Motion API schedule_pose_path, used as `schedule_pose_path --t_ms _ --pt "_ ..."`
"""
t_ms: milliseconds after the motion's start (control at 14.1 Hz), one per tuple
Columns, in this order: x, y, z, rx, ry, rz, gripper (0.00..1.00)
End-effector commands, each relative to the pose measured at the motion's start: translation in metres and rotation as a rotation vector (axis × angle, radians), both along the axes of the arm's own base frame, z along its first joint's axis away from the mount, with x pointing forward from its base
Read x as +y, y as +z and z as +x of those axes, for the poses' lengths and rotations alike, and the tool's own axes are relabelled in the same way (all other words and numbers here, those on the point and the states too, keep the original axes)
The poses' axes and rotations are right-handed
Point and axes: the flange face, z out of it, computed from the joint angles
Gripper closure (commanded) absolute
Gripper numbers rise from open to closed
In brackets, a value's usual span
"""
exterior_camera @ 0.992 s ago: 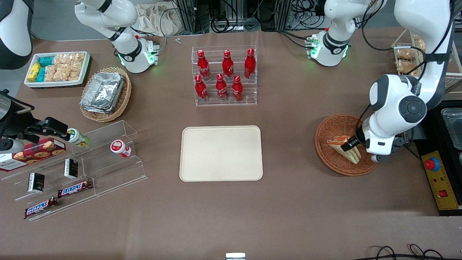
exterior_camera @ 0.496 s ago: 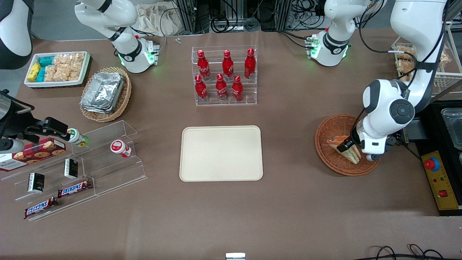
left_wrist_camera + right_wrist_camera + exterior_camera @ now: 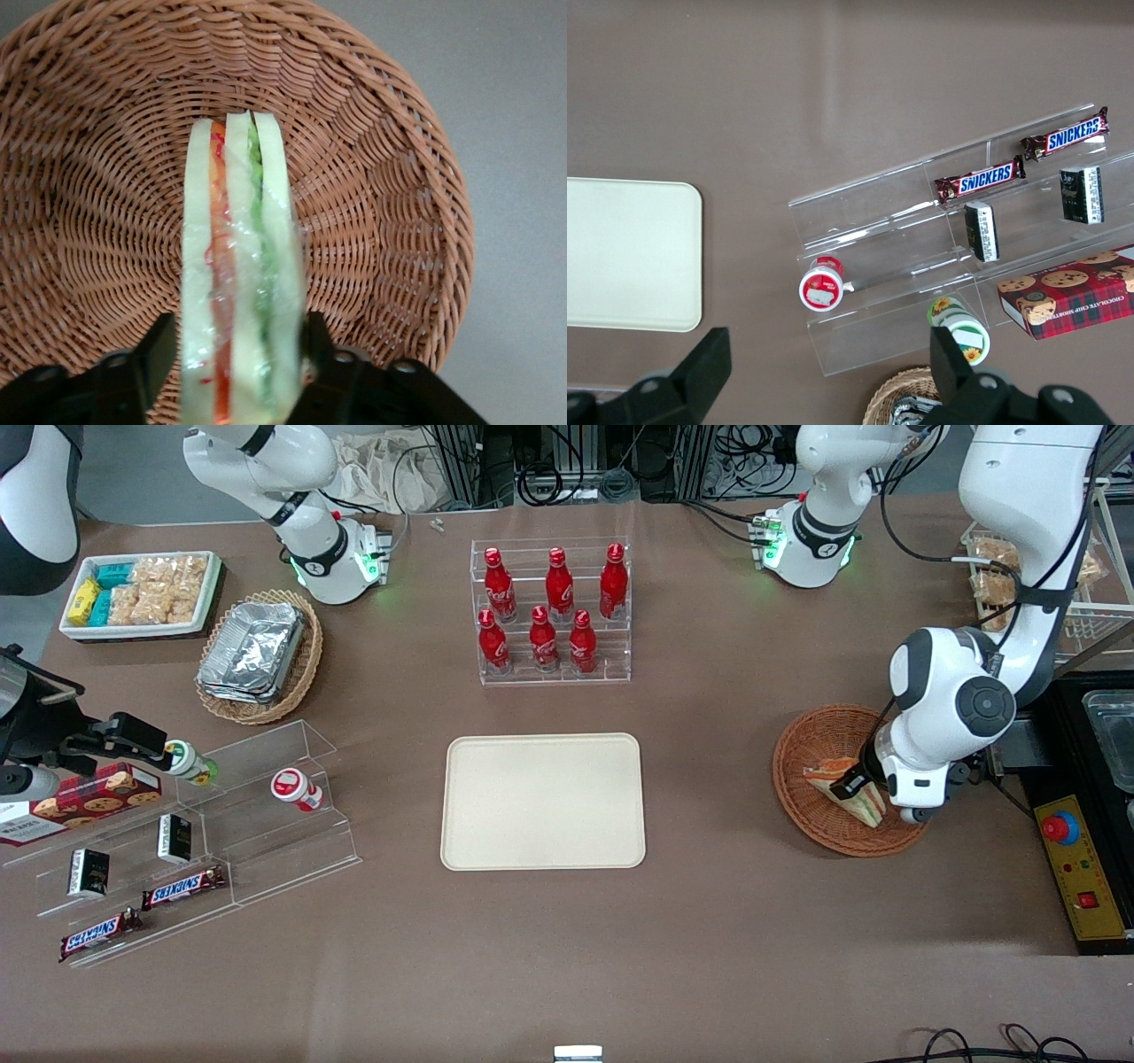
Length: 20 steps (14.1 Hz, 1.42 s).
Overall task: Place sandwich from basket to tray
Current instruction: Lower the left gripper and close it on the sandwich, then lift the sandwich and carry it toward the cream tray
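The sandwich [image 3: 822,774], a pale bread wedge with orange and green filling, lies in the round reddish-brown wicker basket [image 3: 828,731] toward the working arm's end of the table. My left gripper [image 3: 852,786] is down in the basket and open, one black finger on each side of the sandwich. In the left wrist view the sandwich [image 3: 239,248] stands between the fingers [image 3: 159,354]. One finger touches its side and the other is a narrow gap away, over the basket's weave [image 3: 106,177]. The cream tray [image 3: 542,801] lies bare at the table's middle.
A clear rack of red bottles [image 3: 551,613] stands farther from the front camera than the tray. A yellow control box with a red button [image 3: 1083,865] lies beside the basket at the table's edge. Clear snack shelves [image 3: 195,841] and a tan basket of foil containers [image 3: 257,654] lie toward the parked arm's end.
The left arm's elbow and wrist have shifted slightly and mainly lowered over the sandwich. The sandwich and basket have stayed in place.
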Motion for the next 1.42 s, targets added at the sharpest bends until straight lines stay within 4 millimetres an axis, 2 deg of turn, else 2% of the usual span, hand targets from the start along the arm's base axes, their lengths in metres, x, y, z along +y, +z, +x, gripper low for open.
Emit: schedule_pose_path --t_ms 0,142,354,638,709,850,992,1063,1276,1346 --pt "0.0 0.009 0.002 -0.03 0.04 0.018 0.62" --pt "-0.003 0.028 0.001 -0.033 0.035 0.032 0.66" --pt "-0.004 0.081 0.012 0.026 0.023 0.061 0.67" --pt "-0.012 0.176 0.042 0.079 0.007 0.061 0.66" --pt "-0.017 0.2 0.045 0.086 -0.025 0.044 0.66" --pt "-0.024 0.235 0.047 0.101 -0.083 0.008 0.63" --pt "-0.064 0.254 0.039 0.095 -0.239 -0.002 0.63" --pt "-0.083 0.257 0.035 0.088 -0.315 -0.004 0.61" --pt "-0.145 0.254 0.024 0.069 -0.538 -0.041 0.6" --pt "-0.167 0.249 0.023 0.048 -0.581 -0.056 0.56"
